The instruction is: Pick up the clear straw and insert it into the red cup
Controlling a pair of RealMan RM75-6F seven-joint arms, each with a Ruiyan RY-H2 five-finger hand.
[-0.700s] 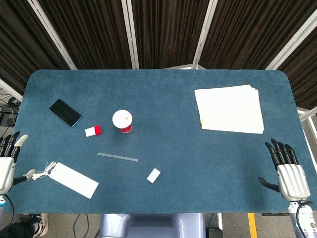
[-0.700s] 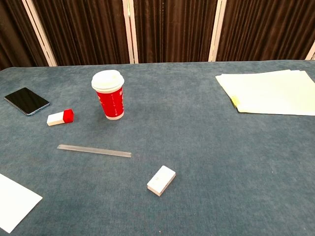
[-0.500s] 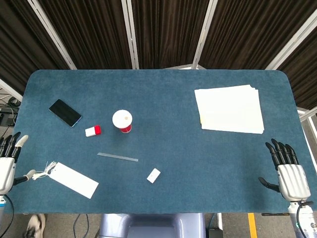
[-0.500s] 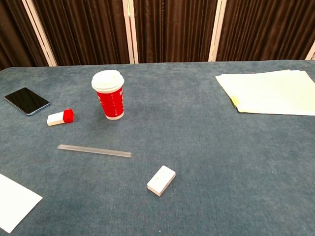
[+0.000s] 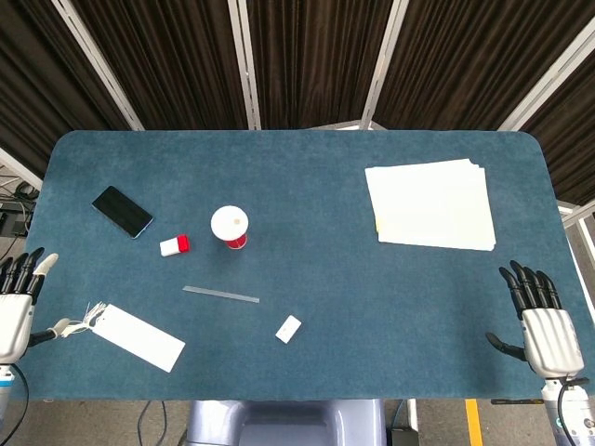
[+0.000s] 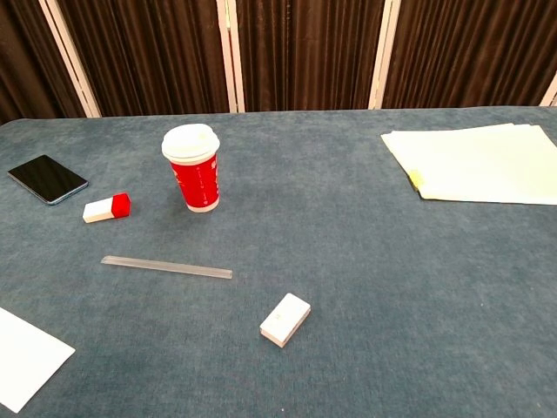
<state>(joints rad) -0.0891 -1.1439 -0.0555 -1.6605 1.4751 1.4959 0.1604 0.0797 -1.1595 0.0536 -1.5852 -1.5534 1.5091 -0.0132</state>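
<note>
The clear straw (image 5: pixel 220 295) (image 6: pixel 166 266) lies flat on the blue table, in front of the red cup (image 5: pixel 230 226) (image 6: pixel 192 168), which stands upright with a white lid. My left hand (image 5: pixel 16 305) hangs at the table's left edge, fingers spread, holding nothing. At the near right corner my right hand (image 5: pixel 539 320) is likewise spread and empty. Both hands are far from the straw and appear only in the head view.
A black phone (image 5: pixel 122 211) (image 6: pixel 47 178) lies at the left. A white and red eraser (image 5: pixel 174 245) (image 6: pixel 107 208) sits left of the cup. A small white block (image 5: pixel 288 328) (image 6: pixel 285 320), a white tag (image 5: pixel 136 335) and a paper stack (image 5: pixel 430 203) (image 6: pixel 477 164) also lie on the table.
My left hand has drifted slightly down along the table's left edge. Nothing else has moved.
</note>
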